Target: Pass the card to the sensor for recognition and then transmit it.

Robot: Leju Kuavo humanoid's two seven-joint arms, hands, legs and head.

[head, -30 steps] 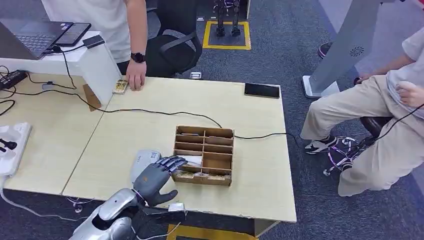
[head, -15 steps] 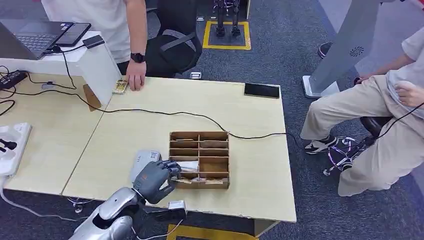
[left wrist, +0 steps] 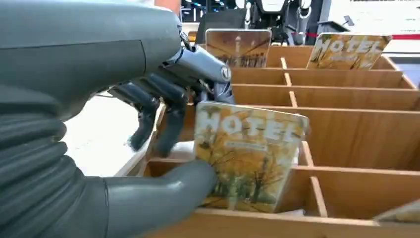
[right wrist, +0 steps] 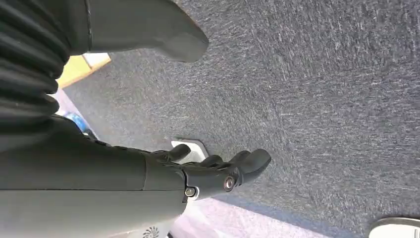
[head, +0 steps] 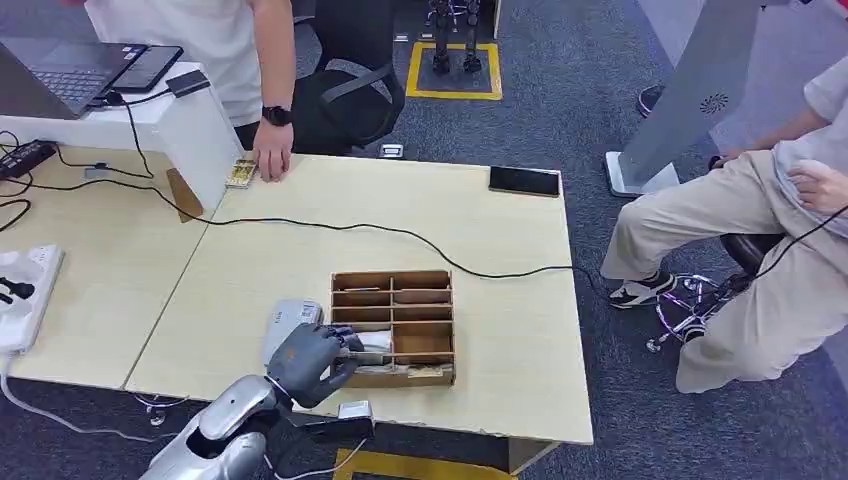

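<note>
Left wrist view | left hand (left wrist: 163, 124) pinches hotel card (left wrist: 247, 153) over wooden box (left wrist: 346, 129) | right hand (right wrist: 198, 168) spread, empty

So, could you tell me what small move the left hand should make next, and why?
Probably lift the card straight up out of the box. The left hand already pinches it between thumb and fingers, but its lower edge still sits in a compartment, and the grey sensor lies just beside the box, on the hand's side.

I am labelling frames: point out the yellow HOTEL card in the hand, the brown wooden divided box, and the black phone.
HOTEL card (left wrist: 247, 153), left wrist view, printed face.
Wooden box (head: 425, 343), head view, bare compartment.
Black phone (head: 524, 181), head view, screen.
</note>
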